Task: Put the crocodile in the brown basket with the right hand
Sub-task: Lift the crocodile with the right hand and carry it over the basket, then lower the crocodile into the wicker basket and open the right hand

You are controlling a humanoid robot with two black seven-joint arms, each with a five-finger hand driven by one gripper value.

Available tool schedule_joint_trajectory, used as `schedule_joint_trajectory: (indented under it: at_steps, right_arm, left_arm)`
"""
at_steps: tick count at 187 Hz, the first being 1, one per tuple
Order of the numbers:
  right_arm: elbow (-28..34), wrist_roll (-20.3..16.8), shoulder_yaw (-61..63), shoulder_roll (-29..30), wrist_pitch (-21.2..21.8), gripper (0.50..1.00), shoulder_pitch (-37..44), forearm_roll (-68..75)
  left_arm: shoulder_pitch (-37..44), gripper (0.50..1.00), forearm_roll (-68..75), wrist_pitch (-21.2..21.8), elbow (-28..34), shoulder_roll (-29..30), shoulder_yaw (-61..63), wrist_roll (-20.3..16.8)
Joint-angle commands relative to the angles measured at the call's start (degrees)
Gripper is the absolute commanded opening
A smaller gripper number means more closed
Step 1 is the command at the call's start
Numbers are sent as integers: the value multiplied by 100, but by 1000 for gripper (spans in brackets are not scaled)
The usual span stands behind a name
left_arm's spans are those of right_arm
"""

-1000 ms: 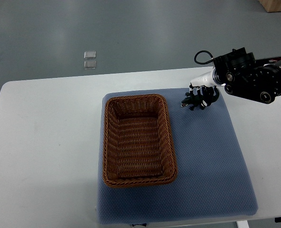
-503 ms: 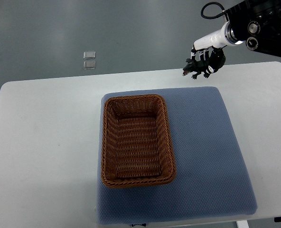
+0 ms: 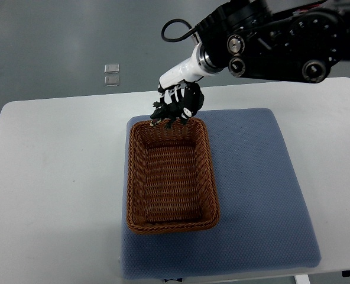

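**Crocodile carried over to basket's far rim, drop not yet made**

Moved since half a second ago: right hand plus crocodile swing leftward from beyond the worktop's far right edge to the far end of the basket. Basket, pad and worktop look unchanged across the frames.

Left to right now. White worktop (image 3: 51, 177) is bare on the left side; no left arm in view. Two small clear squares (image 3: 111, 75) lie on the floor beyond the worktop's far edge, unrelated to the job. Brown basket (image 3: 170, 174) sits on the left part of the blue pad (image 3: 258, 189), long axis running away from the robot, nothing visible inside it. Right hand (image 3: 180, 102) hangs over the basket's far rim, fingers clamped on the crocodile (image 3: 166, 110). Toy is dark, small, legs dangling, head seeming to point left; it looks lifted clear of the weave, though contact with the rim can't be ruled out from this steep view. Right arm (image 3: 275, 38) enters from the top right, black housing with a white forearm section and a looped cable.

Progress, as a judgement: pick is done, lift is done, carry is nearly done. Toy is at the rim, not over the basket's middle. Left to do: come a bit nearer over the interior, lower, open the fingers, pull out. Risk: release at this spot could catch the rim and tip the toy outward onto the pad.
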Motion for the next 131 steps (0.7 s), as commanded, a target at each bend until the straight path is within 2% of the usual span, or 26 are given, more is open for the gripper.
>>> schedule_joint_trajectory:
  at_steps: [1,20,55,131]
  right_arm:
    - [-296,-7,-8,432,-104,500,-253,16]
    - [-472,-7,-16,749,-148,500,-481,16]
    - [-823,-7,-16,749,-148,500,-832,-37]
    - [-1043,-7,-8,749,-333,500,-1298,-46]
  left_arm:
    - [0,1000,0,4,0,0,0,-6]
    - [0,1000,0,-4,0,0,-9,3]
    - [0,1000,0,4,0,0,-9,3]
    - [0,1000,0,4,9,0,-9,-6]
